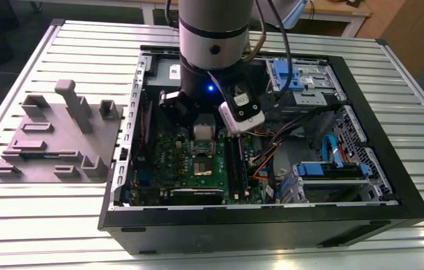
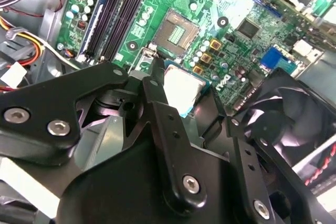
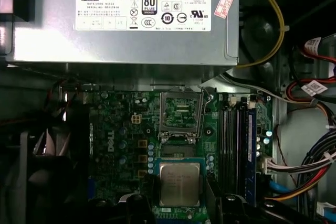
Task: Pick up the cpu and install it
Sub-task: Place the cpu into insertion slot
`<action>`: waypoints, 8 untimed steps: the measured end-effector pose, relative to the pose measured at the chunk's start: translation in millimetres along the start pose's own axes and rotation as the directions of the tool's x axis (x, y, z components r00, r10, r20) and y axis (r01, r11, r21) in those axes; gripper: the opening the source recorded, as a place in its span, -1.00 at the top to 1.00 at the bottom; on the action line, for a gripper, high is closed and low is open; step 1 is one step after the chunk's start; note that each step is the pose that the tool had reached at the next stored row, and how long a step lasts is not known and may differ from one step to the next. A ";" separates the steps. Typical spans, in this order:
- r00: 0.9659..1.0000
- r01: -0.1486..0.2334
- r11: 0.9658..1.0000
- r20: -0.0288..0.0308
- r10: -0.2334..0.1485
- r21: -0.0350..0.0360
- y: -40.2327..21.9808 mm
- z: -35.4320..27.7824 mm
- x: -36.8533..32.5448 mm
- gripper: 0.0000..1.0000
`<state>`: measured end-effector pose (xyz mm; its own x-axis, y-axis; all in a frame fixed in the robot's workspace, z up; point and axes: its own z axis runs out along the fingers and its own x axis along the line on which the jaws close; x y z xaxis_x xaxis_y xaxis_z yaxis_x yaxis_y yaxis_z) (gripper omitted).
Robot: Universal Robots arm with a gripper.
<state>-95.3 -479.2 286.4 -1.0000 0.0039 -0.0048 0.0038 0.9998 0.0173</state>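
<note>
The cpu (image 3: 179,183) is a small silvery square chip with a thin pale-blue rim, hanging just above the green motherboard (image 3: 121,129). My gripper (image 3: 179,205) is shut on it, with black fingers (image 2: 157,103) pressing its sides. In the second wrist view the cpu (image 2: 185,88) sits between those fingers, a short way from the open socket (image 2: 177,32). The socket (image 3: 181,111) stands uncovered with its frame lifted. In the exterior view the cpu (image 1: 204,131) hangs under the arm, over the socket (image 1: 201,149) inside the open computer case (image 1: 272,216).
A grey metal power supply (image 3: 126,19) with a white label borders the board. Long black memory sticks (image 3: 236,145) lie beside the socket, a black fan (image 2: 283,124) on the other side. Coloured cables (image 3: 310,166) and blue drive brackets (image 1: 294,76) crowd the case. A grey fixture plate (image 1: 54,140) lies on the slatted table.
</note>
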 end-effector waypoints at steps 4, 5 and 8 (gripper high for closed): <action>1.000 -0.002 1.000 0.000 0.002 0.000 -0.1 7.4 -1.5 0.06; 1.000 -0.002 1.000 0.000 0.002 0.000 -0.1 9.2 -1.9 0.06; 1.000 -0.003 1.000 0.000 0.003 0.000 -0.2 14.6 -3.2 0.06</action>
<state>-92.0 -479.2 271.8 -1.0000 0.0068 -0.0049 0.0067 0.9998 0.0174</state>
